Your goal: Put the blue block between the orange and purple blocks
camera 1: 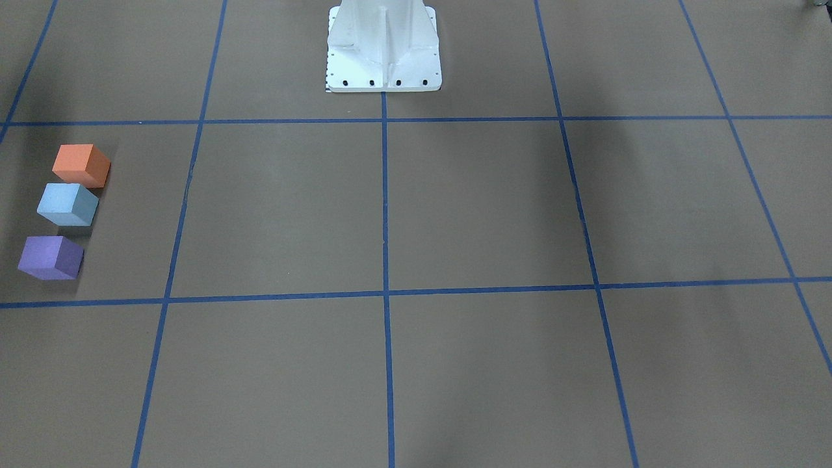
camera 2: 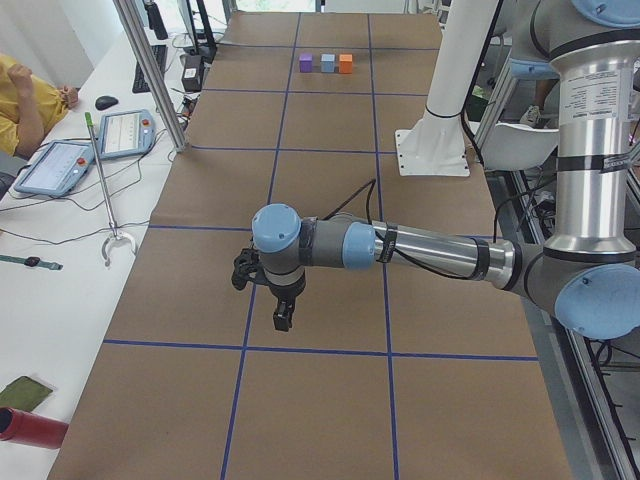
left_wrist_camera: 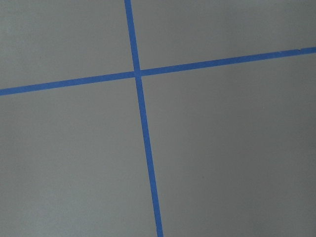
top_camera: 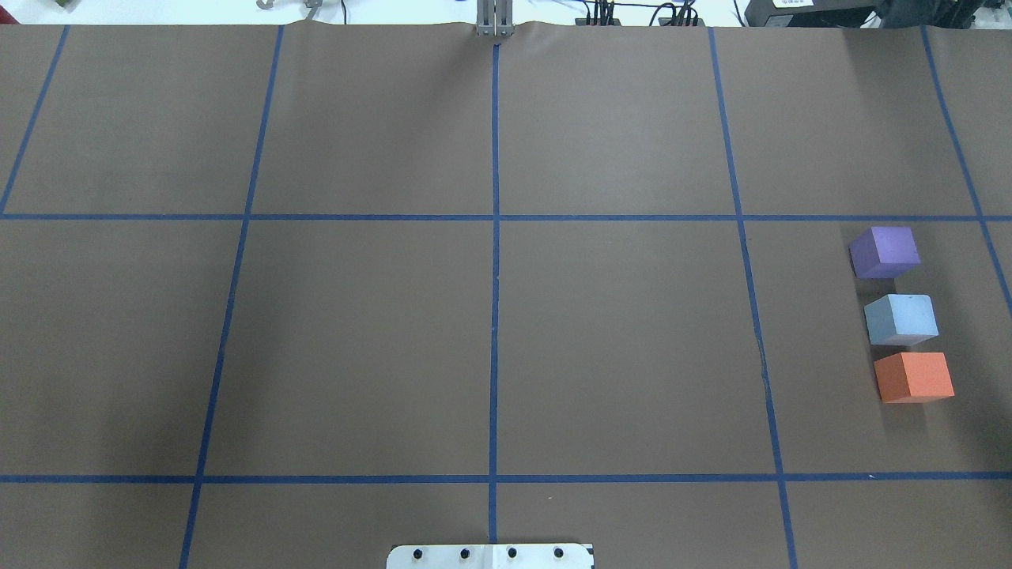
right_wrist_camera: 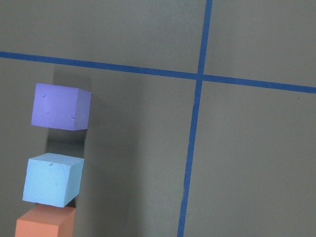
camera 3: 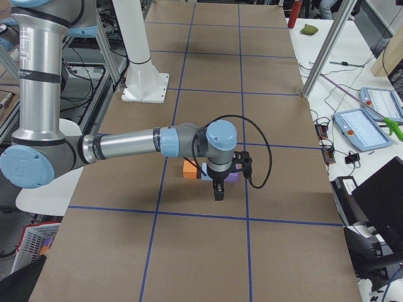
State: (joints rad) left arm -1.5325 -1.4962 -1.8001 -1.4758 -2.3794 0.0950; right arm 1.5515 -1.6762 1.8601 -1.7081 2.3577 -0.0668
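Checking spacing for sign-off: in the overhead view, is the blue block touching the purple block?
No, a strip of brown table shows between the blue block and the purple block.

The light is soft and even, and it comes from above. The purple block (right_wrist_camera: pixel 60 106), blue block (right_wrist_camera: pixel 52 178) and orange block (right_wrist_camera: pixel 44 222) each drop a soft dark shadow on the brown table (right_wrist_camera: pixel 247 163) beside them, and wide faint shadows lie across it. The pictures are sharp and easy to see.

Orange block (right_wrist_camera: pixel 44 223) partly beyond bottom edge
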